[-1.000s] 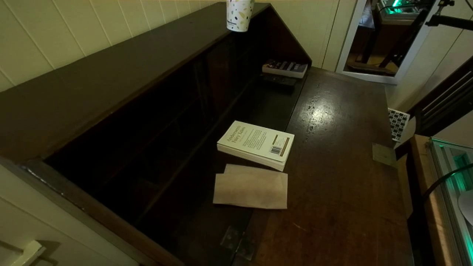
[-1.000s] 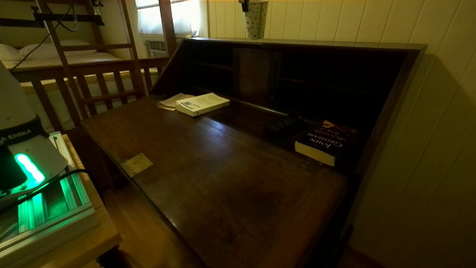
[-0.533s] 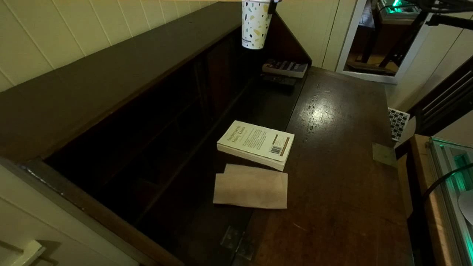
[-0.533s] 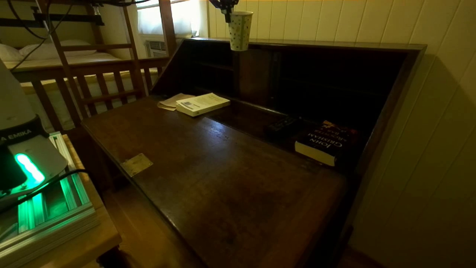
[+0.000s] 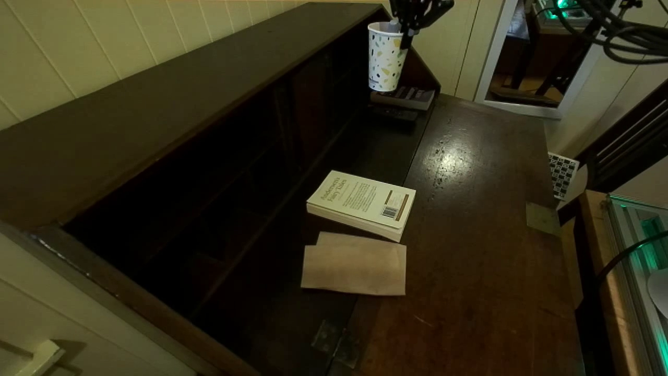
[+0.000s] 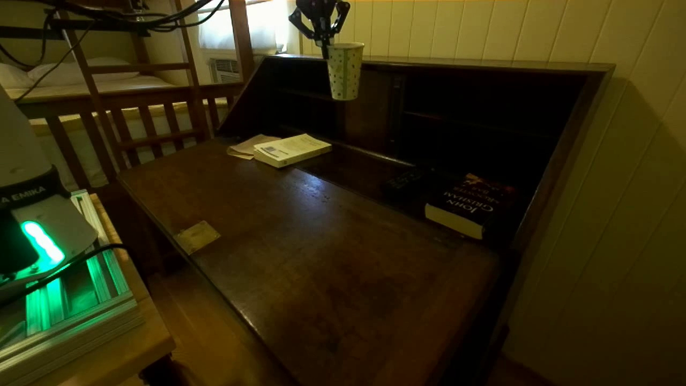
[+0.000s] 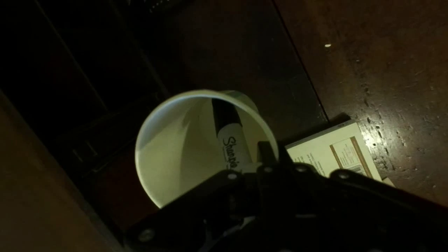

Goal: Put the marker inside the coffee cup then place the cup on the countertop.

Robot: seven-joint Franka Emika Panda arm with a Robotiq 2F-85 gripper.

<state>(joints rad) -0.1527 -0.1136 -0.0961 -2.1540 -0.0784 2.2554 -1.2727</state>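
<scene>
Above countertop (image 5: pixel 475 219), fingers (image 5: pixel 405 42) pinching coffee cup (image 5: pixel 385 61) at rim; marker (image 7: pixel 232 141) inside, black end down.

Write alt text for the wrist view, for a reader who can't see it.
A Sharpie marker sits inside a pale coffee cup gripped at the rim by dark jaws. Beyond it are a cream book and the glossy brown countertop.
</scene>
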